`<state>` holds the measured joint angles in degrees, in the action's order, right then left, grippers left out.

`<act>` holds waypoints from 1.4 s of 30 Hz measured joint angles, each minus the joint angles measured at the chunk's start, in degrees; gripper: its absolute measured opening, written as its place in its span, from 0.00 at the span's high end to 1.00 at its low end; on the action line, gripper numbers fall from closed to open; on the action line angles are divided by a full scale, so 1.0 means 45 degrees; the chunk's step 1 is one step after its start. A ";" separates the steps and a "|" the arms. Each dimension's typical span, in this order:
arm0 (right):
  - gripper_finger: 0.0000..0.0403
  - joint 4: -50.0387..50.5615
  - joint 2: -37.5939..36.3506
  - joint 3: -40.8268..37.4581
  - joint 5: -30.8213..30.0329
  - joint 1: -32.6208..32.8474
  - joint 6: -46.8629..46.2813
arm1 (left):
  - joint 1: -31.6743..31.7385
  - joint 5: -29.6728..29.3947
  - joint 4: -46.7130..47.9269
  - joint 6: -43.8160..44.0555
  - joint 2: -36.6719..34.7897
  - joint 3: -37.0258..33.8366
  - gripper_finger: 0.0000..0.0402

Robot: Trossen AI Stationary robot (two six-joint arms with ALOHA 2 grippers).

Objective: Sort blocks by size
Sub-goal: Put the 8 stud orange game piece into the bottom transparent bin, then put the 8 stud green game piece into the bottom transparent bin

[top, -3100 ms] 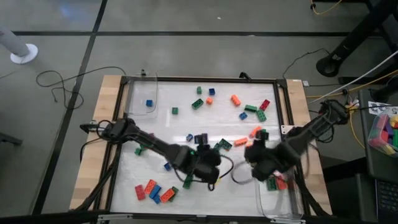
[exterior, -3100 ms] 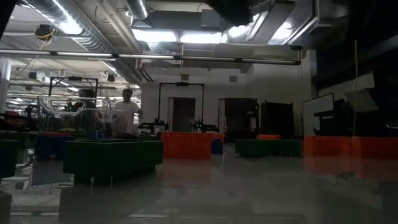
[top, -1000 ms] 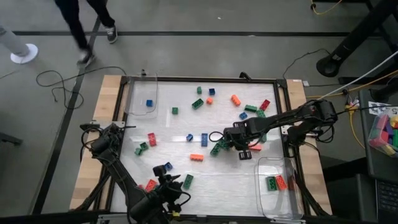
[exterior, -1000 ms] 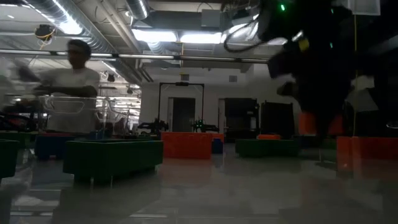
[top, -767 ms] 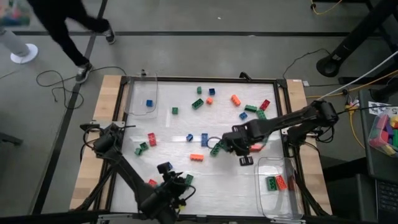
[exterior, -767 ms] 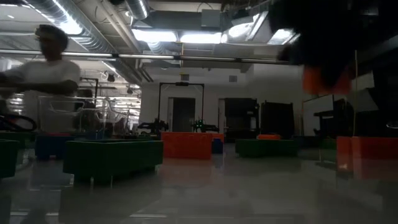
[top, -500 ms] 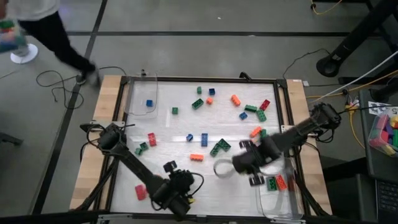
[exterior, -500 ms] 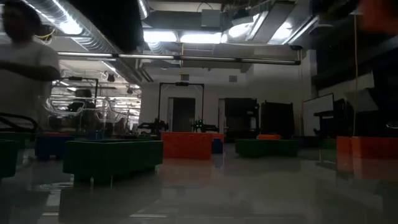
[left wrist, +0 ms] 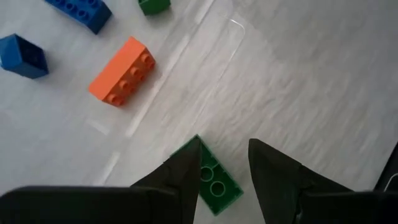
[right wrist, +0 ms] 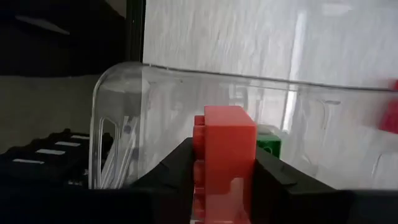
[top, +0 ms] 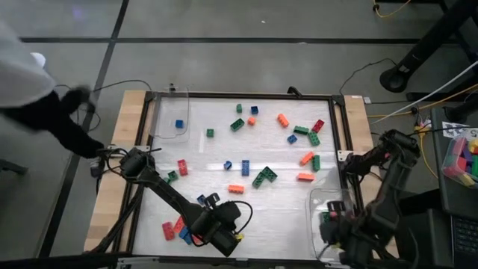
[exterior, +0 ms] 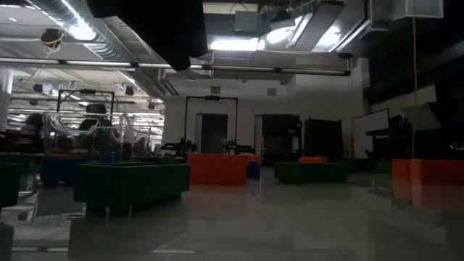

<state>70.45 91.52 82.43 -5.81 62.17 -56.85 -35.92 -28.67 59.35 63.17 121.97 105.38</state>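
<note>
A: The red block (right wrist: 225, 158) stands upright between the right end effector (right wrist: 221, 165) fingers, gripped, directly over the clear bin (top: 321, 200) at the counter's five o'clock corner (a green block (right wrist: 268, 144) already lies inside).

B: And the left end effector (left wrist: 224, 163)?

A: Parted over a green brick (left wrist: 214, 183) at seven o'clock, its long axis slanting between the fingers, not yet gripped.

Green brick (left wrist: 213, 182) partly behind jaws
</note>
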 joint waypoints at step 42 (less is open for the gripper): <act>0.46 -0.0110 0.0025 -0.0010 0.0053 0.0602 -0.2610 | 0.1184 0.3744 0.0545 0.3076 0.2239 0.0024 0.50</act>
<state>69.95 91.64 82.39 -5.57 64.88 -68.60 -30.60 -11.82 61.81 77.01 132.05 105.49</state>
